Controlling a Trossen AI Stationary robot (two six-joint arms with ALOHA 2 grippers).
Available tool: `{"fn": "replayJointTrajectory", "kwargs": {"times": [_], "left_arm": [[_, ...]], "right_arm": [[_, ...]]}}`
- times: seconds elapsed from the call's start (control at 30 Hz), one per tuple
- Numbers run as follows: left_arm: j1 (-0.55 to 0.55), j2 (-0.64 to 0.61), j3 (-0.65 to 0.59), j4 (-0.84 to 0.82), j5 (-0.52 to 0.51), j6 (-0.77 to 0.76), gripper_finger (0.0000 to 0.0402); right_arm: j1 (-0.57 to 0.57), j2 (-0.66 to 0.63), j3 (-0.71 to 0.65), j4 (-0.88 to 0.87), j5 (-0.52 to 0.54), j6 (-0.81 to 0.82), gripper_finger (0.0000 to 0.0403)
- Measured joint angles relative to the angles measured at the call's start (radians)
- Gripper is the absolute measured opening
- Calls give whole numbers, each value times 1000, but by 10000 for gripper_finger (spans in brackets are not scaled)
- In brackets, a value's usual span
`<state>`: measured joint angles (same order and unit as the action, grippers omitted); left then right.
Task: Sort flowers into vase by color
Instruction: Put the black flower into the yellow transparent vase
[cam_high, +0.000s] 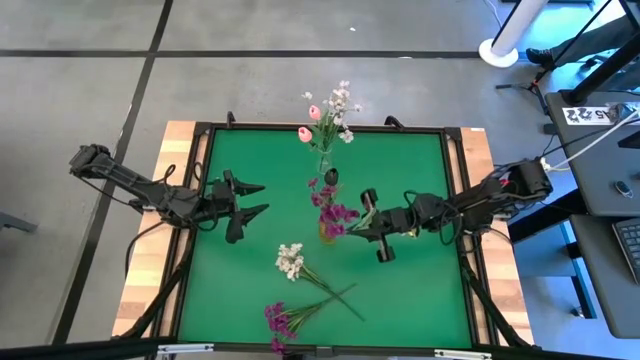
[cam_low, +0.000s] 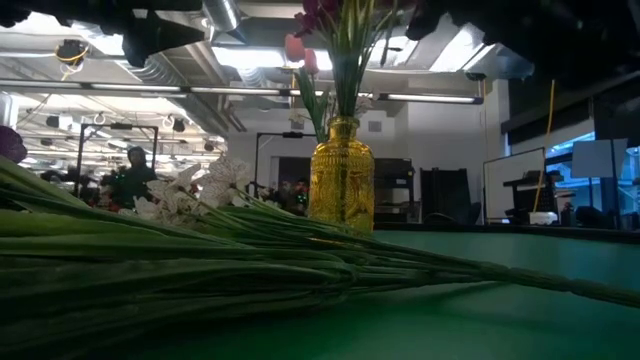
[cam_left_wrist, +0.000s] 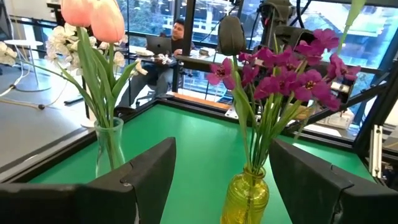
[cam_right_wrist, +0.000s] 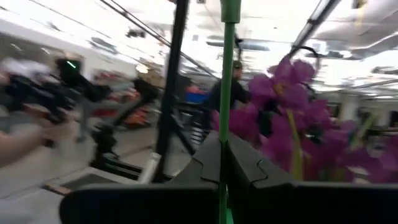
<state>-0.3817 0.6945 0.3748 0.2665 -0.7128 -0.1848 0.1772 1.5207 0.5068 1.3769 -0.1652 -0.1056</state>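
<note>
Right wrist view: my right gripper (cam_right_wrist: 224, 163) is pinching a thin green stem (cam_right_wrist: 229, 81) over the yellow glass vase (cam_high: 329, 229) at the table's middle; my left gripper (cam_high: 252, 198), at nine o'clock, is waiting wide apart. Tilting could miss the neck.

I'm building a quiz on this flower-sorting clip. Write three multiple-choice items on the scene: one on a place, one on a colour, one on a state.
1. Where does the white sprig lie?
A. on the green mat
B. in the clear vase
C. off the table

2. What colour is the vase holding the purple flowers?
A. blue
B. yellow
C. red

3. How is the right gripper?
A. wide open, empty
B. shut on a green stem
C. out of view

Answers: 1 A, the high view shows it flat on the green mat. 2 B, its glass is yellow. 3 B, the green stem runs between its closed fingers.
</note>
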Motion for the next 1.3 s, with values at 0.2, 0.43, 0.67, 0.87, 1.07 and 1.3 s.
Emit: {"fn": "replayJointTrajectory", "kwargs": {"times": [0.2, 0.43, 0.67, 0.87, 1.07, 1.3], "left_arm": [[0, 0, 0, 0, 0, -13, 253], [0, 0, 0, 0, 0, -26, 253], [0, 0, 0, 0, 0, -26, 253], [0, 0, 0, 0, 0, -26, 253], [0, 7, 0, 1, 0, -48, 254], [0, 59, 0, 7, 0, -53, 254]], "right_arm": [[-1, 42, 0, -4, 154, -82, 5], [-1, 57, 0, 11, 158, -87, 5], [-1, 57, 0, 9, 197, -118, 5], [-1, 57, 23, 6, 209, -165, 5], [-1, 121, 69, 2, 182, -160, 5], [-1, 229, 120, 10, 173, -153, 5]]}}
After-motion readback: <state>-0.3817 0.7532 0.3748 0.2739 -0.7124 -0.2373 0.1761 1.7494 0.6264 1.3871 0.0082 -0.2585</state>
